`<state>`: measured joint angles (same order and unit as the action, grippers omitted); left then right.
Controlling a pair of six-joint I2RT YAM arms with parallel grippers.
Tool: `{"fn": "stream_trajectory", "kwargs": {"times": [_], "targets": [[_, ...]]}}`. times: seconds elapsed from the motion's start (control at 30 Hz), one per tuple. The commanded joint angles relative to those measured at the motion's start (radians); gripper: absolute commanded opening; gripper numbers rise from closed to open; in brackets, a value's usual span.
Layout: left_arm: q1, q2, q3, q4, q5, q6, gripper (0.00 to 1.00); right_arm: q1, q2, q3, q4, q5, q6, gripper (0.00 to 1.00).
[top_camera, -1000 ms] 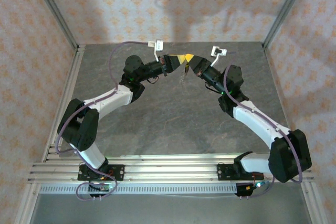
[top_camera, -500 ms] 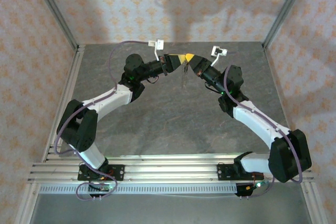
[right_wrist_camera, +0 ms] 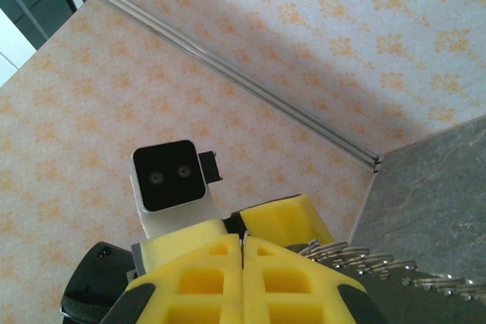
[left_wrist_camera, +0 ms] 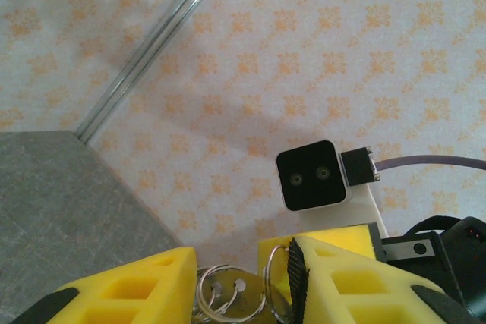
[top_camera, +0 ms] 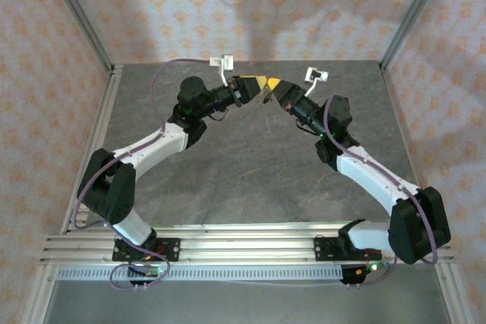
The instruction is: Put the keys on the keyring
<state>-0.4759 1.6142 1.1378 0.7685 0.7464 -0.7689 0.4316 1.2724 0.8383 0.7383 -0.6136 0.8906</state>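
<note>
- Release is the news here: the left gripper (left_wrist_camera: 243,263) has let its jaws part, and its yellow fingers (left_wrist_camera: 129,294) now stand apart with a gap between them.
- The keyring (left_wrist_camera: 224,294) sits in that gap as a cluster of silvery loops. It lies close to both fingers, and I cannot tell whether either one touches it.
- The right gripper (right_wrist_camera: 243,244) has stayed closed, its two fingers meeting along a tight seam. The keyring's coils (right_wrist_camera: 357,263) jut out edge-on from beside its tip, so it looks to be pinching the ring, though the contact itself is hidden.
- From above, both grippers remain tip to tip, raised over the far middle of the grey table (top_camera: 243,180). The left gripper (top_camera: 254,81) has drawn back a touch from the right gripper (top_camera: 272,85).
- A faint thread that hung below the two tips a second ago no longer shows from above.
- A dark strip (left_wrist_camera: 295,282) lies against the left gripper's right-hand finger. It could be the key's head or only the finger's pad, since the view is too cropped to say.
- For the task, this reads as a handover or a regrip, with the ring now carried by the right side alone.
- Whether the key is threaded on cannot be judged, so the step may not yet be done.
</note>
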Motion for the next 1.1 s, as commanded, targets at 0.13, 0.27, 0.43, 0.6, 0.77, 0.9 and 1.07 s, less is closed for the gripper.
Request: {"fn": "stream_trajectory", "kwargs": {"times": [0.13,0.27,0.43,0.6,0.77,0.9,1.07], "targets": [[0.003,-0.027,0.000,0.035,0.003,0.005,0.25,0.004,-0.004,-0.005,0.073,-0.029,0.014,0.00],[0.004,-0.019,0.008,0.030,0.016,0.005,0.28,0.004,-0.003,-0.005,0.074,-0.034,0.013,0.00],[0.008,-0.003,0.023,0.044,0.057,-0.012,0.29,0.004,0.002,-0.003,0.074,-0.049,0.014,0.00],[0.030,0.021,0.065,0.050,0.152,-0.038,0.28,-0.003,0.009,-0.001,0.072,-0.080,0.017,0.00],[0.057,0.045,0.126,-0.009,0.284,-0.031,0.28,-0.023,0.019,-0.002,0.075,-0.117,0.026,0.00],[0.069,0.041,0.175,-0.150,0.353,0.056,0.29,-0.043,0.027,0.004,0.077,-0.158,0.033,0.00],[0.093,0.031,0.244,-0.384,0.406,0.216,0.31,-0.066,0.034,0.008,0.080,-0.217,0.041,0.00]]}}
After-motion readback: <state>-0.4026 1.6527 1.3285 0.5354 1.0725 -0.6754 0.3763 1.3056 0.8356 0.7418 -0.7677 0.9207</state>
